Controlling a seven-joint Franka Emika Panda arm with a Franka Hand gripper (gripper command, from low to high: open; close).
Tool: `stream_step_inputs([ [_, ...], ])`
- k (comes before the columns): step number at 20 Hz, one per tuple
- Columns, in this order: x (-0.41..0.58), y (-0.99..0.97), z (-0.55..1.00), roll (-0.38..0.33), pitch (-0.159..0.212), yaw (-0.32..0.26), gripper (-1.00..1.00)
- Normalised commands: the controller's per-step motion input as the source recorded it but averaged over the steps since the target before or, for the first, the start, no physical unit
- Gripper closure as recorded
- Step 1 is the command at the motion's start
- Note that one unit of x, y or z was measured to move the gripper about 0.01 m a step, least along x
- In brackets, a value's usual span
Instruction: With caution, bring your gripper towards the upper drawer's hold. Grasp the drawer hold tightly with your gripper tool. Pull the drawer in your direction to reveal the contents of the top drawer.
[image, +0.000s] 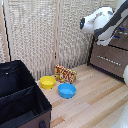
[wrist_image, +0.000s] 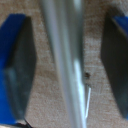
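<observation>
While my gripper (wrist_image: 64, 65) straddles the drawer hold (wrist_image: 65, 60), its jaws stand apart with the silver bar running between them.

Seen from the wrist, my blue-edged fingers (wrist_image: 17, 65) flank the bar with a strip of brown drawer front showing on either side, so neither pad touches metal, as far as this blurred close view lets me judge. From the exterior view, my white arm reaches in at the upper right toward the top drawer (image: 121, 40) of the dark cabinet, its handle partly hidden behind me there. Lower down, the wooden floor lies open around a yellow bowl (image: 48, 82), a blue bowl (image: 67, 90) and a snack packet (image: 65, 74), with a black fabric box (image: 20, 95) filling the exterior view's left corner.
</observation>
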Motion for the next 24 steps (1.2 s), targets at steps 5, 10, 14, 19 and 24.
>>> stream_step_inputs([
  [5,-0.003,0.05,0.08,-0.002,0.0,-0.118,1.0],
  [10,0.015,0.6,-0.04,-0.054,-0.017,-0.129,1.0],
  [14,0.026,0.86,-0.16,-0.071,-0.006,-0.07,1.0],
  [19,0.109,0.94,-0.14,-0.03,-0.057,-0.038,1.0],
  [24,0.171,0.97,-0.17,-0.021,-0.082,-0.013,1.0],
])
